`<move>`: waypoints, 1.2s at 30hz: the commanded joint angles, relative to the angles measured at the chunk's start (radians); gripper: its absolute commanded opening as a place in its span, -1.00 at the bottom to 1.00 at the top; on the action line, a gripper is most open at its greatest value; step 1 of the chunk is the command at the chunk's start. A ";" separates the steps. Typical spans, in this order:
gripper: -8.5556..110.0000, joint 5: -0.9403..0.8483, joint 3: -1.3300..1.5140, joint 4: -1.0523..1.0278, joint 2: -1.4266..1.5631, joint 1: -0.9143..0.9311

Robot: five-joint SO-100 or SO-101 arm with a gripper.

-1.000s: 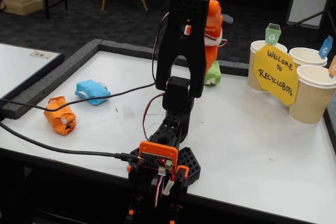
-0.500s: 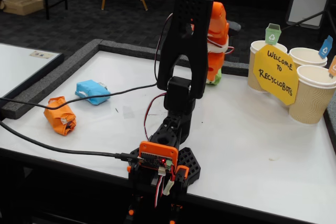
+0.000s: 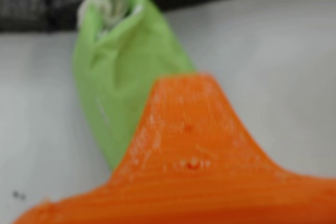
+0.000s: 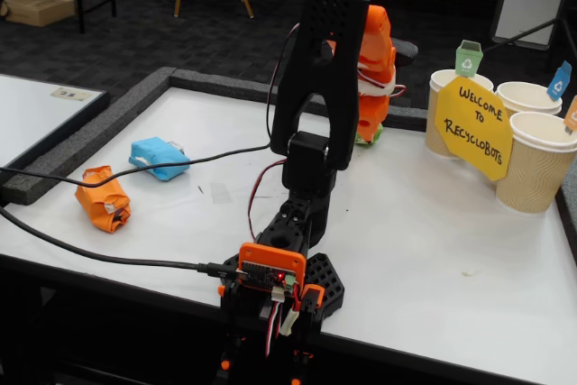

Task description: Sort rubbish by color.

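In the fixed view the orange wad (image 4: pixel 104 197) and the light blue wad (image 4: pixel 159 157) lie on the white table's left side. My orange gripper (image 4: pixel 368 131) hangs at the far edge, right over the green wad (image 4: pixel 369 138), of which only a sliver shows. In the blurred wrist view the green wad (image 3: pixel 126 66) lies on the table against the dark border, with one orange finger (image 3: pixel 194 150) in front of its lower right part. The other finger is hidden, so I cannot tell whether the jaws are open or shut.
Three beige ribbed cups (image 4: pixel 534 161) with small coloured flags stand at the far right behind a yellow sign (image 4: pixel 474 125). A black cable (image 4: pixel 135 173) crosses the left side. The arm's base (image 4: pixel 279 277) sits at the front edge. A raised grey border (image 4: pixel 108 123) rims the table.
The gripper has swung a little to the right and now covers more of the green wad. The orange and blue wads have not moved.
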State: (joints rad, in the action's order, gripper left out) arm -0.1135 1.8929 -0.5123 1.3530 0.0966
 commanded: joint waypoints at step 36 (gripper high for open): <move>-0.85 -0.018 -0.187 -0.327 0.249 0.020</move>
State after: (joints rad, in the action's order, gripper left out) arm -0.1135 1.8377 -0.8069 1.3883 0.0951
